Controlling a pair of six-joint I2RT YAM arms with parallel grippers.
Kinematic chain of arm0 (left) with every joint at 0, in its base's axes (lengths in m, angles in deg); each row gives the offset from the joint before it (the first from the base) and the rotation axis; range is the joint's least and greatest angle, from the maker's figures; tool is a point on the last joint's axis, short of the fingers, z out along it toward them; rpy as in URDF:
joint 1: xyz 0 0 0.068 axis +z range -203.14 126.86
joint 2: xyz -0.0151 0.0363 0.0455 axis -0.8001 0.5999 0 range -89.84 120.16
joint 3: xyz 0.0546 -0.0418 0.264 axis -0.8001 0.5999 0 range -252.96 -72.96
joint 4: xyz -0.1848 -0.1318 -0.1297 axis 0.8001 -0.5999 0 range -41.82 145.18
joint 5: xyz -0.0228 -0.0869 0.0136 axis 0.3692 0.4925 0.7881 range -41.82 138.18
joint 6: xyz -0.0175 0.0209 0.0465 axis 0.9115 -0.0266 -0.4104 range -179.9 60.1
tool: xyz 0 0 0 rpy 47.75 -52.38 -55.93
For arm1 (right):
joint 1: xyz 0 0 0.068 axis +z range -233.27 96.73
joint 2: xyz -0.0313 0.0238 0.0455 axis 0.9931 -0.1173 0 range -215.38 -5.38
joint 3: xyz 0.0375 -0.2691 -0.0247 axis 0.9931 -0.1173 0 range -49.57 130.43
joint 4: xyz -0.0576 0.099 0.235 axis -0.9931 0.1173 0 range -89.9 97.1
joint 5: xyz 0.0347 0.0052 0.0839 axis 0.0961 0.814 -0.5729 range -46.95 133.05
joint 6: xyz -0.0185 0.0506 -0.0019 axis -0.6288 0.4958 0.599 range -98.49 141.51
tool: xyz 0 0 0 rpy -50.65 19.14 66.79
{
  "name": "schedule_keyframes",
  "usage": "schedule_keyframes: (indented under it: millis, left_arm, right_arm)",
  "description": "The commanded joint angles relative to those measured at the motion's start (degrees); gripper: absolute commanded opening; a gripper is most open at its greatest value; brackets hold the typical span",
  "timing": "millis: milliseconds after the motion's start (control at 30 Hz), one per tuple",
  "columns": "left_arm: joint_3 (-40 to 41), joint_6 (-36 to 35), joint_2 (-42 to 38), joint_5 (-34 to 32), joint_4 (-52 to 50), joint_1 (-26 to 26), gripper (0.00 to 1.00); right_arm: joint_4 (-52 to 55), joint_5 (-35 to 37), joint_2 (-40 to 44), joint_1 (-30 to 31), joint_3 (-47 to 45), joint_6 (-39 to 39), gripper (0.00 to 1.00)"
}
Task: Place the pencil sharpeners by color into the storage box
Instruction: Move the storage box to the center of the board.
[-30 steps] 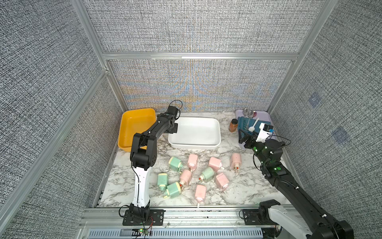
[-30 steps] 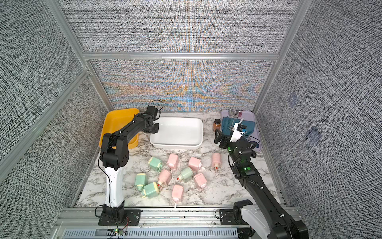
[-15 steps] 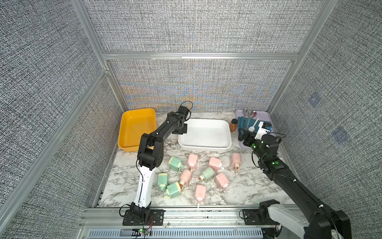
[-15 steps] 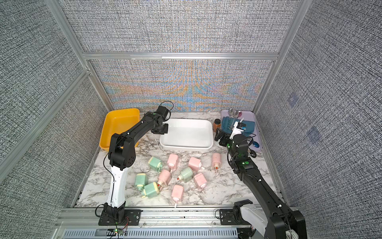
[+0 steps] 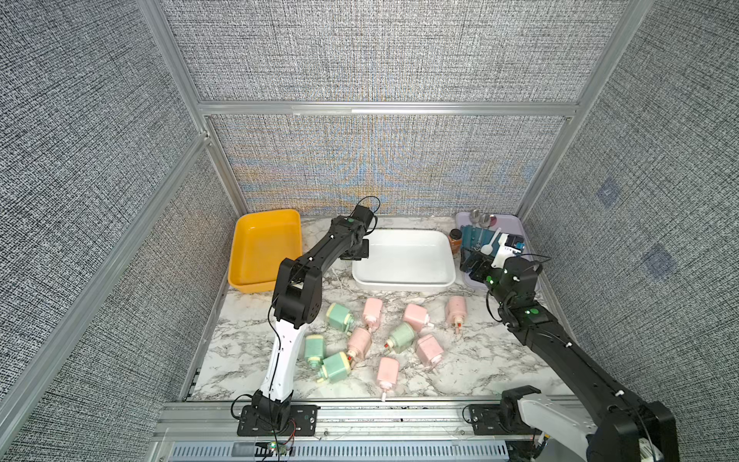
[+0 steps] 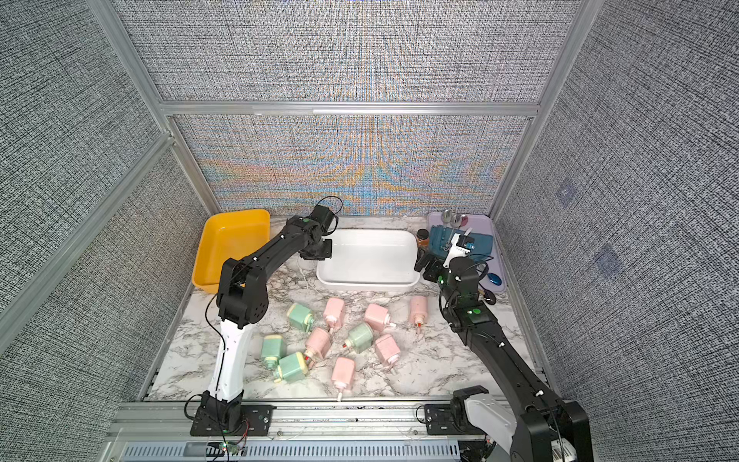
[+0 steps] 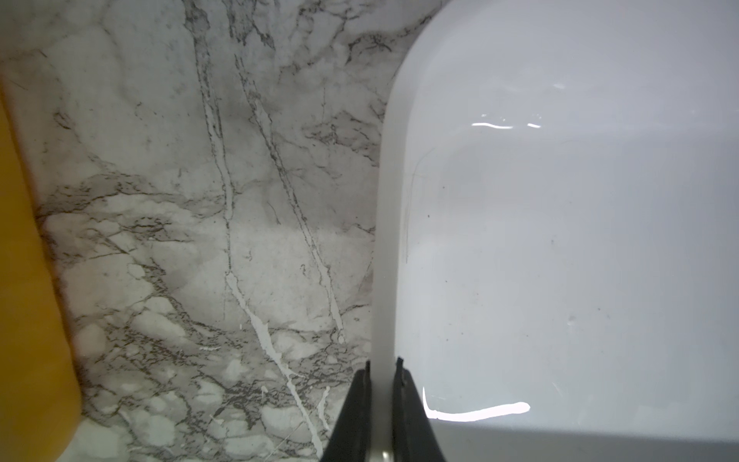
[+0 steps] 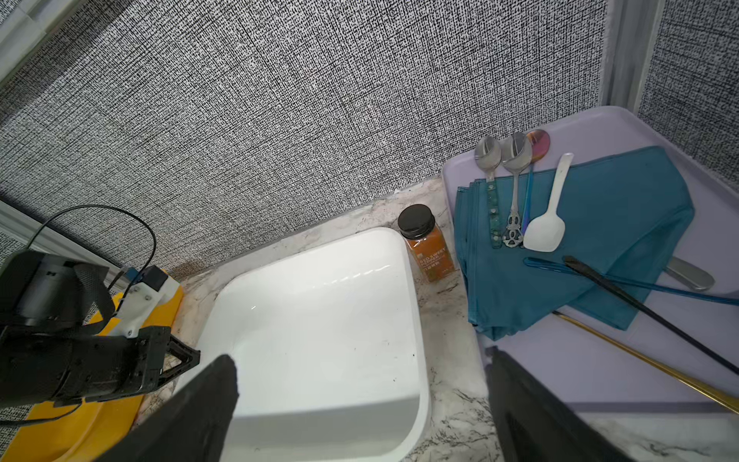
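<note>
Several pencil sharpeners lie loose on the marble at the front, pink ones (image 5: pixel 416 316) and mint green ones (image 5: pixel 339 316) mixed together. Behind them stands the empty white storage box (image 5: pixel 404 256) (image 6: pixel 368 256). My left gripper (image 5: pixel 360 256) (image 7: pixel 383 364) is shut on the rim (image 7: pixel 384 240) of its left short wall. My right gripper (image 5: pixel 472 264) (image 8: pixel 360 356) hangs open at the box's right end, one finger over the box (image 8: pixel 320 320) and one over the lavender tray, holding nothing. A yellow box (image 5: pixel 264 248) (image 6: pixel 232 244) sits at the back left, empty.
A lavender tray (image 5: pixel 516 224) (image 8: pixel 600 128) at the back right holds a teal cloth (image 8: pixel 600 224), spoons and chopsticks. A spice jar (image 5: pixel 455 240) (image 8: pixel 426 244) stands between that tray and the white box. Fabric walls close in the back and both sides.
My left gripper has dragged the white box to the right, away from the yellow box and up to the spice jar. My right gripper has shifted slightly toward the box's right end.
</note>
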Motion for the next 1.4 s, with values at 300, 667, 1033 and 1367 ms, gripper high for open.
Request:
schedule_keyframes:
  millis: [300,667,1033,1367]
  left_arm:
    - [-2.4,0.7,2.1,1.5,-1.5,-1.2,0.0]
    - [-1.6,-2.6,0.3,-4.2,-4.2,-0.9,0.0]
    - [3.8,-6.6,-3.4,1.9,-4.0,-1.4,0.0]
    - [-0.1,-3.7,-0.3,1.4,-4.1,-1.6,0.0]
  right_arm:
    - [1.0,0.3,0.0,0.1,0.3,-0.2,0.99]
    - [1.9,0.3,0.3,0.1,0.5,-0.5,0.99]
    - [1.3,-0.4,-0.8,0.1,0.6,0.0,0.99]
    - [1.7,-0.9,-0.7,0.1,0.7,0.4,0.99]
